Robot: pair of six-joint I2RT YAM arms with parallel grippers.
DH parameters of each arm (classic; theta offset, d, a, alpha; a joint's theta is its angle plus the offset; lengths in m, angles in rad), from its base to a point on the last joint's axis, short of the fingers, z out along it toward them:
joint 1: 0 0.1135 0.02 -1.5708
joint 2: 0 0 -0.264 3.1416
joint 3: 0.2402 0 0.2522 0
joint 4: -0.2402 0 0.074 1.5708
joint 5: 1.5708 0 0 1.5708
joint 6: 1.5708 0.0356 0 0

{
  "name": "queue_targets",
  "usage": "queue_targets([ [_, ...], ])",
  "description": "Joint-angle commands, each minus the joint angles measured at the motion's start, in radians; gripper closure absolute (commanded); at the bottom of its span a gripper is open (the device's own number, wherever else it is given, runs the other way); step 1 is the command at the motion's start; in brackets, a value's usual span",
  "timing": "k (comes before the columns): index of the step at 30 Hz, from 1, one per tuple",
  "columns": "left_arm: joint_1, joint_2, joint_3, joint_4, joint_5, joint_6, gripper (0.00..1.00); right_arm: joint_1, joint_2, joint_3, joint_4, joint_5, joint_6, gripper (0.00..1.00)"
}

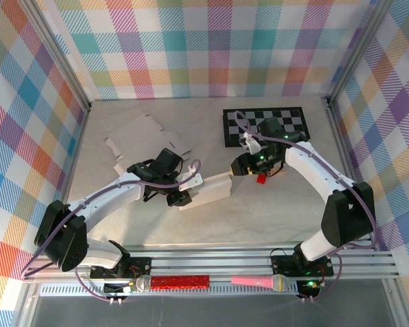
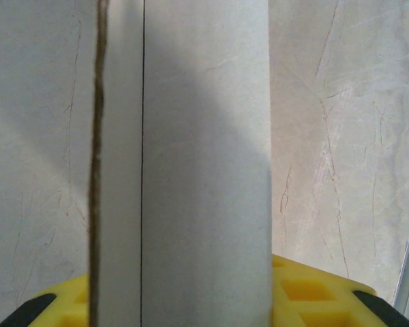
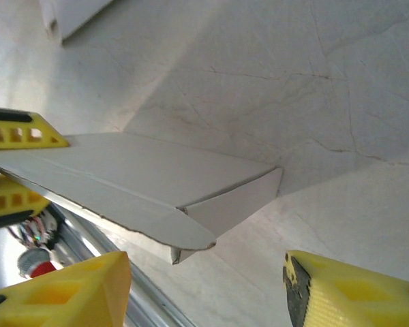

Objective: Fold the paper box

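Note:
The white paper box [image 1: 211, 189] lies partly folded at the middle of the table. My left gripper [image 1: 183, 193] is shut on its left end. In the left wrist view a box panel [image 2: 204, 170] runs straight up between the yellow fingers [image 2: 313, 296], which sit against its sides. From the right wrist view the box [image 3: 136, 174] shows a folded side flap [image 3: 235, 204], with the left gripper's fingers [image 3: 20, 131] clamped above and below its far end. My right gripper [image 3: 206, 296] hangs open just off the box's right end [image 1: 242, 165], touching nothing.
A flat, unfolded cardboard sheet [image 1: 144, 142] lies at the back left. A checkerboard mat [image 1: 264, 125] lies at the back right under the right arm. A small red object [image 1: 260, 179] sits below the right gripper. A red stick [image 1: 180, 281] and a pink microphone [image 1: 255, 280] rest on the front rail.

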Motion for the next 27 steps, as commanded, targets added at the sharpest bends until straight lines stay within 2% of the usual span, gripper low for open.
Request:
queue_targets([
  [1, 0.008, 0.021, 0.013, -0.043, 0.019, 0.020, 0.65, 0.045, 0.035, 0.060, -0.019, 0.085, -0.121, 0.40],
  [7, 0.011, 0.020, 0.013, -0.045, 0.019, 0.019, 0.64, 0.117, 0.064, 0.090, -0.027, 0.203, -0.167, 0.40],
  [12, 0.012, 0.013, 0.008, -0.041, 0.021, 0.018, 0.64, 0.129, 0.079, 0.090, -0.035, 0.298, -0.164, 0.45],
  [20, 0.013, 0.000, 0.004, -0.033, 0.016, 0.011, 0.62, 0.166, 0.104, 0.093, -0.057, 0.366, -0.162, 0.51],
  [27, 0.013, -0.016, -0.007, -0.028, 0.020, 0.011, 0.64, 0.164, 0.051, 0.152, -0.093, 0.360, -0.149, 0.48],
])
